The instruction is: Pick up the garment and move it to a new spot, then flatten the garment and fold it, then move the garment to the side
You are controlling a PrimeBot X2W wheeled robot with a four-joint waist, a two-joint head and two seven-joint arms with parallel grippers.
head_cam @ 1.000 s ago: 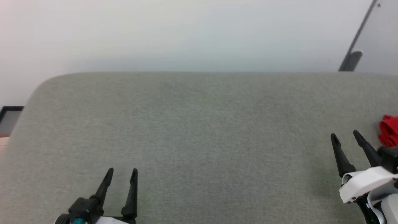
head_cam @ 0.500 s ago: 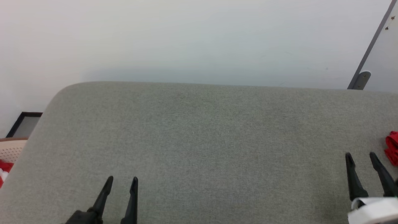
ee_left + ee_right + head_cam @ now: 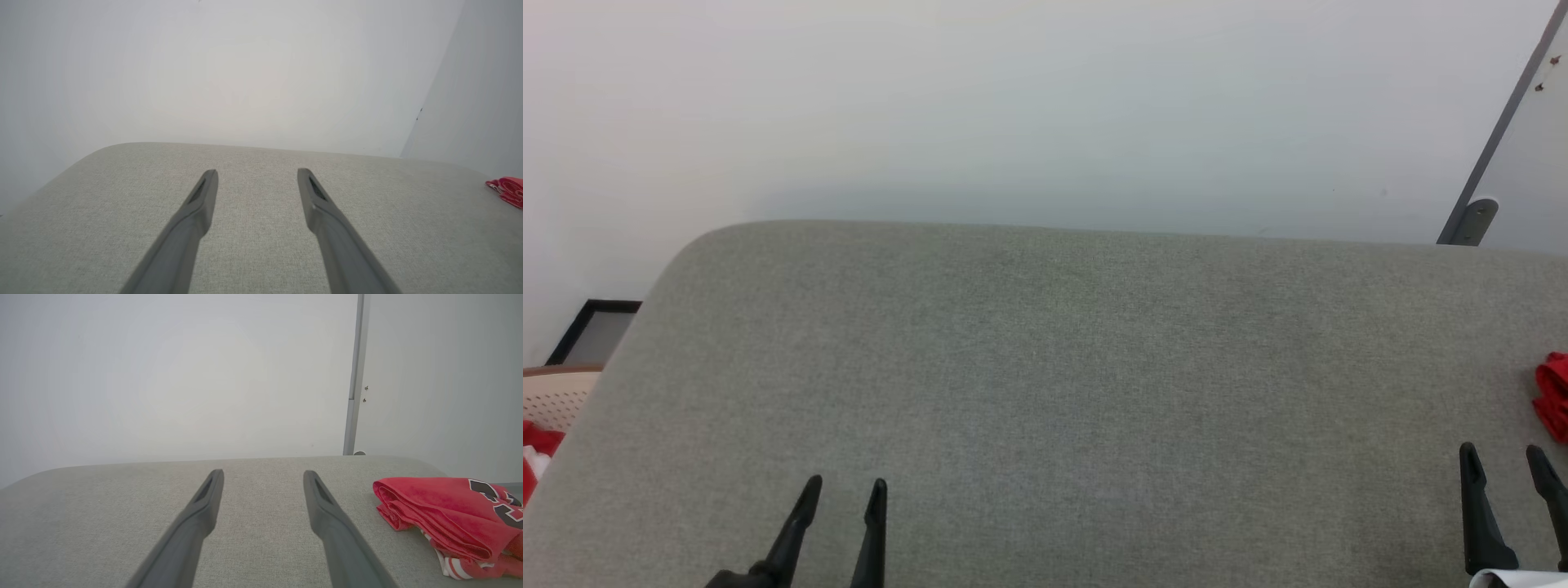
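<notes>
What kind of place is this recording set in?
Probably a plain indoor test room for folding: a grey fabric-covered table against a bare white wall, a red garment on it.

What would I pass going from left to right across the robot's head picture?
A beige basket at the left edge → left pincer, open → right pincer, open → red garment at the right edge.

Illumination is bright, even and diffuse, without glare. The white wall [image 3: 1045,98] carries a faint soft shadow band just above the grey surface [image 3: 1045,392]. Wrist views are hazier, and the near fingers [image 3: 190,228] lose sharpness toward the bottom edge.
</notes>
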